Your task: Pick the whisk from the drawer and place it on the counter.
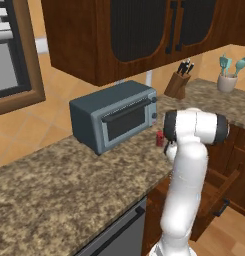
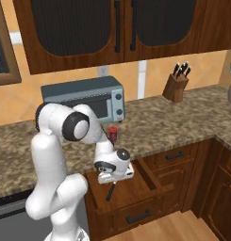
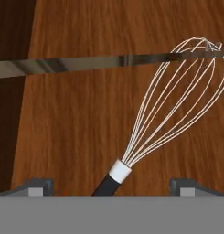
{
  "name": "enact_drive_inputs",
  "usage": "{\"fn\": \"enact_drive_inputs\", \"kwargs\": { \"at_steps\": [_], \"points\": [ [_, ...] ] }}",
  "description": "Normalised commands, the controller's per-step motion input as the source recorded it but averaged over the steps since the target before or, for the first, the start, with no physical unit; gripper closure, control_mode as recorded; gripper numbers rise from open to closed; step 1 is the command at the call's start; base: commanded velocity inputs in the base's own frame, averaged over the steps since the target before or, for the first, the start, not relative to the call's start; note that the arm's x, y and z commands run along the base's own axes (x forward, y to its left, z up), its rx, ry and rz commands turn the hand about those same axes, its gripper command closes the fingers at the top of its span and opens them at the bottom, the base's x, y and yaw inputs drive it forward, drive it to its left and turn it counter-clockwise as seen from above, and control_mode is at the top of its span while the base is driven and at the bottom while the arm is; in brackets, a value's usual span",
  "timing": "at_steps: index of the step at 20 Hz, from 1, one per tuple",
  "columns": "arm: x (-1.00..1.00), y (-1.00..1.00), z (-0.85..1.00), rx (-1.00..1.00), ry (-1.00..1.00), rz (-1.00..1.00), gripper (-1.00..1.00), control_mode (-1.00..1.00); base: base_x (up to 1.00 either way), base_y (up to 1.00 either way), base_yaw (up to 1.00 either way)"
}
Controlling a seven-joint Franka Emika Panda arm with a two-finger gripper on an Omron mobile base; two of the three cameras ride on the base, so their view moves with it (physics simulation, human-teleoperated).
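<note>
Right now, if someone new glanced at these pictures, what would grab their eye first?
Probably the white arm bent down over the open drawer below the counter, its gripper low over the drawer with the whisk's dark handle lying beneath it. The hand view is striking too: the whisk with its silver wire head fanning out over the wooden drawer floor, handle running down between the fingertips. On the counter behind sits a grey toaster oven.

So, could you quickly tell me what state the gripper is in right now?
Gripper: open over the drawer, fingertips apart on either side of the whisk handle, not yet closed on it.
</note>
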Motion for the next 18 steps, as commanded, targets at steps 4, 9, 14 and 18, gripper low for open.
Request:
{"fn": "enact_drive_inputs", "kwargs": {
  "at_steps": [4,9,14,18],
  "points": [
    [0.30,-0.19,-0.49,0.05,0.00,0.08,-1.00,-1.00,0.00,0.00,0.00],
    [0.09,-0.56,-0.70,0.08,-0.02,0.08,1.00,-1.00,0.00,0.00,0.00],
    [-0.16,-0.61,0.19,0.14,0.00,0.03,1.00,-1.00,0.00,0.00,0.00],
    [-0.15,-0.69,0.84,0.14,0.04,0.00,1.00,-1.00,0.00,0.00,0.00]
  ]
}}
